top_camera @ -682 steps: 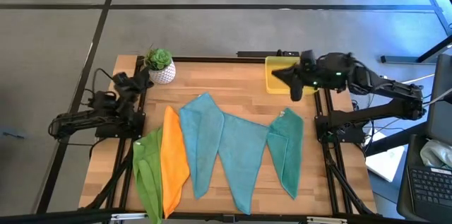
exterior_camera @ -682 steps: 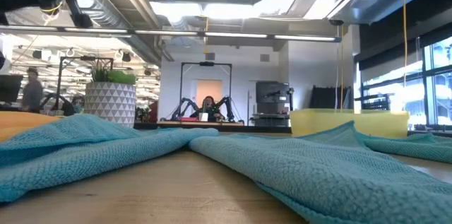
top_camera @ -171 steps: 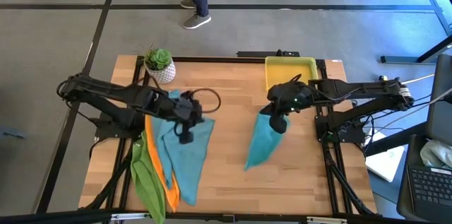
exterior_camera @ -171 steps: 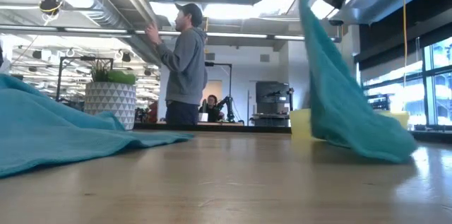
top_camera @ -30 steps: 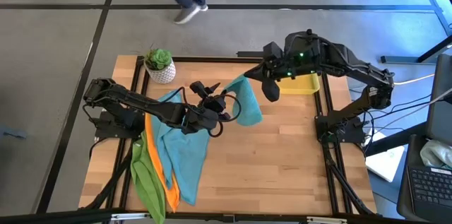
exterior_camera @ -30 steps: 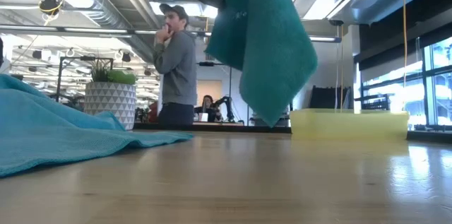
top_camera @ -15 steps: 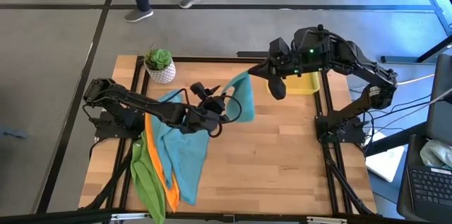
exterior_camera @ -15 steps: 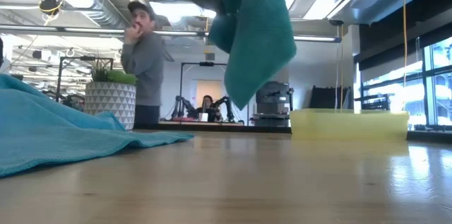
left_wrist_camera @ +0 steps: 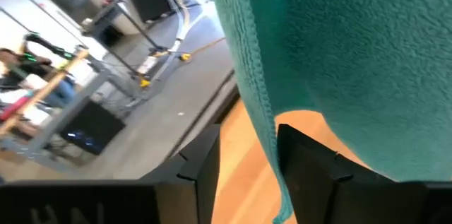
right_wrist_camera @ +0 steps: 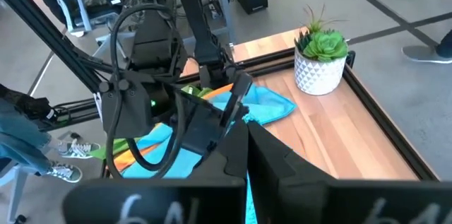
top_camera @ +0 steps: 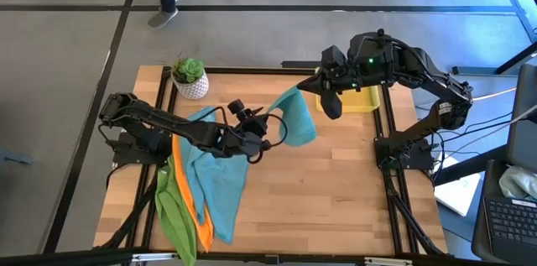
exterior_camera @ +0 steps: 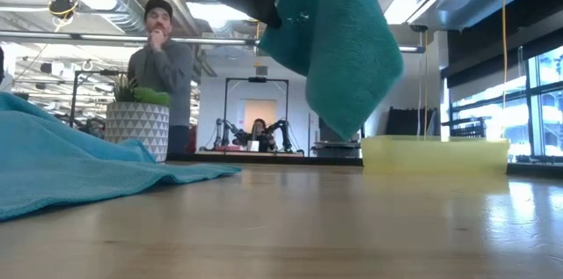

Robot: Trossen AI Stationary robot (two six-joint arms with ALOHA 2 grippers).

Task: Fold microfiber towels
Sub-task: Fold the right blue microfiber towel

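A teal towel point(top_camera: 295, 117) is hanging in the air above the middle of the wooden table point(top_camera: 336, 190), stretched between both arms. The right gripper point(top_camera: 309, 86) is pinching its upper corner with fingers fully closed. The left gripper point(top_camera: 267, 127) is sitting at the towel's left edge, the cloth passing between its parted fingers point(left_wrist_camera: 311, 164); whether it is actually clamping cannot be told. The remaining towels point(top_camera: 205, 178) are lying heaped at the table's left side.
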